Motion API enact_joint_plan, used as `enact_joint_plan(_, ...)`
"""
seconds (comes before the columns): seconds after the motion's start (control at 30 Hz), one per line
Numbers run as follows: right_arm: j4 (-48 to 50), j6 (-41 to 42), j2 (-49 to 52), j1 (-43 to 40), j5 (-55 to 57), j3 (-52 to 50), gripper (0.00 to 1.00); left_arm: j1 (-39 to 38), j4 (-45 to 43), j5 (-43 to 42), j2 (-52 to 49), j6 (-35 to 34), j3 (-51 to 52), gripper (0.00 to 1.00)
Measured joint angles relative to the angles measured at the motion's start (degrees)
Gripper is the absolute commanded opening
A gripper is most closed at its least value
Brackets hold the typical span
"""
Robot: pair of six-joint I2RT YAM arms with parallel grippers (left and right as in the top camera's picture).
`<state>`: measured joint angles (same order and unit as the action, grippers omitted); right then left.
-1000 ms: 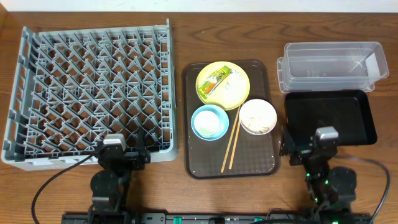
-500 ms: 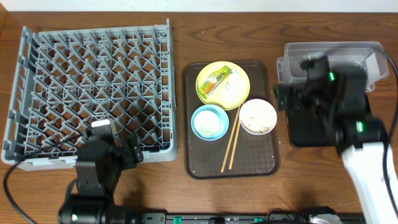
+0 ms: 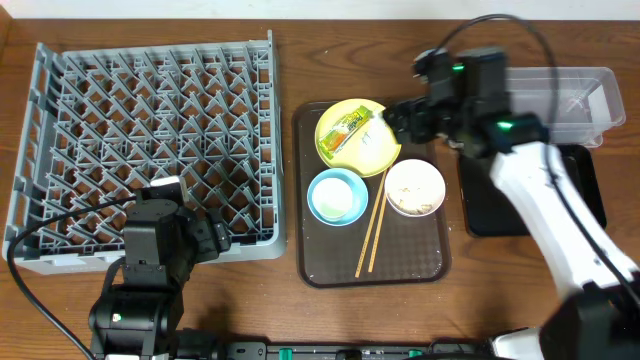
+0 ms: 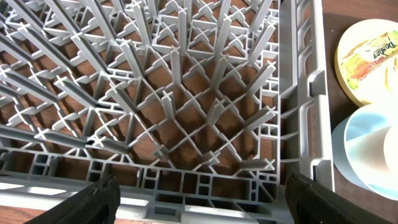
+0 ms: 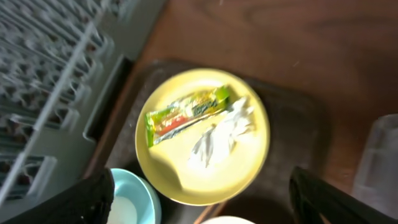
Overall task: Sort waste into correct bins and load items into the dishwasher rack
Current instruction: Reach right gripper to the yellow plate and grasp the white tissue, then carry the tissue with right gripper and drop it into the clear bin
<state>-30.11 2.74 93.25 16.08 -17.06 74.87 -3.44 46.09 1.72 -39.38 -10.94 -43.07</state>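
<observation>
The grey dishwasher rack [image 3: 150,130] fills the left of the table and the left wrist view [image 4: 186,93]. My left gripper [image 3: 215,243] is open and empty at its near right corner [image 4: 199,202]. The yellow plate [image 3: 372,150] holds the green-and-yellow wrapper [image 3: 345,132]. My right gripper [image 3: 398,118] hovers open above the plate [image 5: 205,168] and wrapper [image 5: 186,114], touching neither. The light-blue bowl [image 3: 318,205] holds a pale cup [image 3: 340,190]. The white bowl [image 3: 415,175] holds food crumbs [image 3: 418,202]. Two chopsticks [image 3: 371,235] lie between the bowls.
The plate, bowls and chopsticks sit on a brown serving tray [image 3: 400,255]. A clear tub [image 3: 570,95] stands at the back right, a black tray [image 3: 482,205] in front of it, partly under my right arm. A whitish scrap [image 5: 221,134] lies beside the wrapper.
My right arm has swung up and left from the black tray to above the yellow plate. My left arm has risen slightly at the rack's near corner.
</observation>
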Motion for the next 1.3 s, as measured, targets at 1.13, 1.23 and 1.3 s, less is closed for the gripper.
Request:
enact_joint_plan(1.13, 5.3, 13.4, 10.4, 4.5, 13.0, 0.0, 0.17, 0.0, 0.0, 0.0, 0.0, 0.0, 0.0, 0.86)
enact_joint_plan(1.23, 3.5, 13.4, 2.6, 1.2, 17.4, 0.2, 0.16, 0.0, 0.0, 0.0, 0.0, 0.0, 0.0, 0.86)
enact_joint_plan(1.3, 1.9, 14.3, -1.2, -1.8, 21.3, 0.7, 0.16, 0.0, 0.0, 0.0, 0.0, 0.0, 0.0, 0.86)
